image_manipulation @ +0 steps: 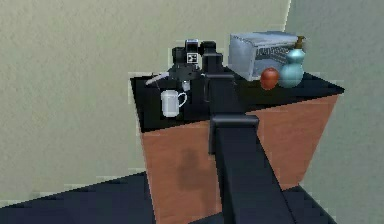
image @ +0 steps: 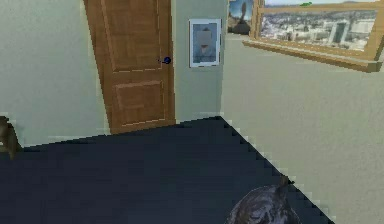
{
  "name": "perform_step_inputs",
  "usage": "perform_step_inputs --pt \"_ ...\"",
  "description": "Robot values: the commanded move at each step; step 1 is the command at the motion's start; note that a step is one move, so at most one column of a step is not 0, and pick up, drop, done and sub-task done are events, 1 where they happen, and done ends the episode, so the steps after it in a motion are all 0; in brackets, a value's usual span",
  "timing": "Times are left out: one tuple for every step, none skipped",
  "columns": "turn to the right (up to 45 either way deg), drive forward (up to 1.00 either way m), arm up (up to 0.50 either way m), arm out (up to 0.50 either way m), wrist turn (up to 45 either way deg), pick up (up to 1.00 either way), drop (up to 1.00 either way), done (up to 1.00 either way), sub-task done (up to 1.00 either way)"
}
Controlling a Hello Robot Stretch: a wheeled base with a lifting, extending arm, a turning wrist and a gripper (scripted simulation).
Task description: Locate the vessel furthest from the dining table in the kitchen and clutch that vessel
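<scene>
A white mug stands on the dark top of a brown counter, near its front left corner. A teal vase stands at the counter's right end beside a red round fruit. My arm rises from the arm side view's bottom edge and reaches over the counter, its two white marked squares just past the mug. The gripper lies left of them, just above the mug in the picture. I cannot tell whether it holds anything or touches the mug.
A grey toaster-like box sits at the counter's back right. In the forward view a wooden door stands ahead, with a framed picture and a window to its right. Dark blue floor lies between.
</scene>
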Motion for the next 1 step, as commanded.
perform_step_inputs --pt "0.0 0.00 -0.16 0.00 0.0 0.00 0.00 0.00 0.00"
